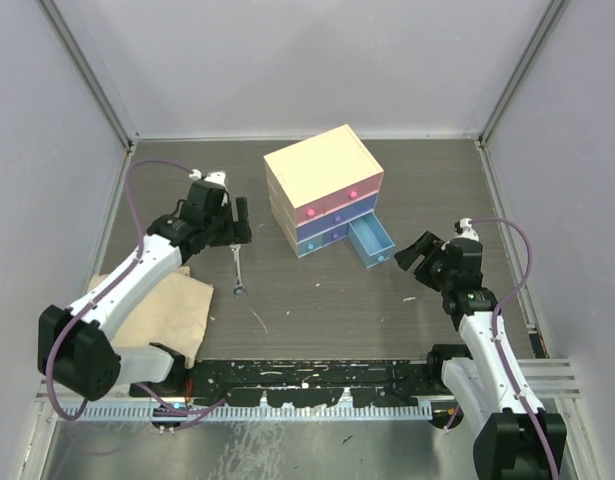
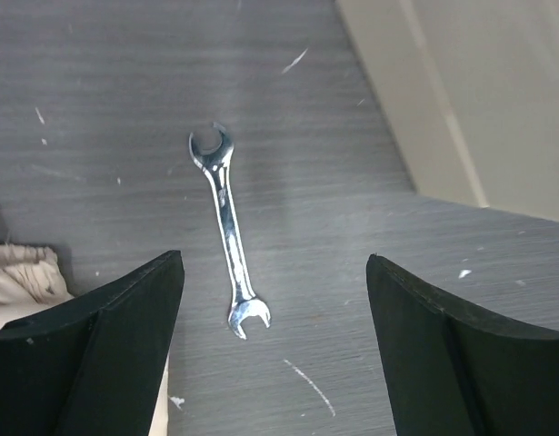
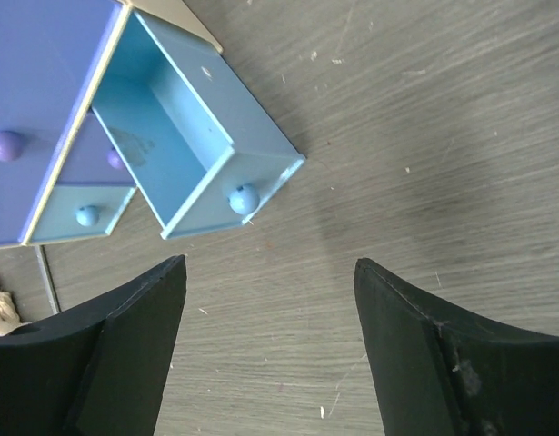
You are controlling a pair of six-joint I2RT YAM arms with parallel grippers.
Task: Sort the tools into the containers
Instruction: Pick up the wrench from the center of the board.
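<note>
Left tool hangs with its fingers wide apart and nothing between them, well above the one silver wrench that I can find. The wrench lies flat on the dark desk, its long axis running away from my wrist camera with a slight tilt, so the gap of the tool stands across the shaft, not along it. Its near open end appears between my two fingers, and I see no contact. From above, the wrench runs from under the left tool toward the near edge of the desk, beside one beige cloth. My left arm is clearly the nearer to it. Right tool is also spread and holds nothing. It faces the one blue drawer that stands pulled out of the single cream chest, well to the right of the wrench. I see nothing in that drawer. The chest front shows three coloured rows: pink, purple, blue. No other hand tools show in any view.
</note>
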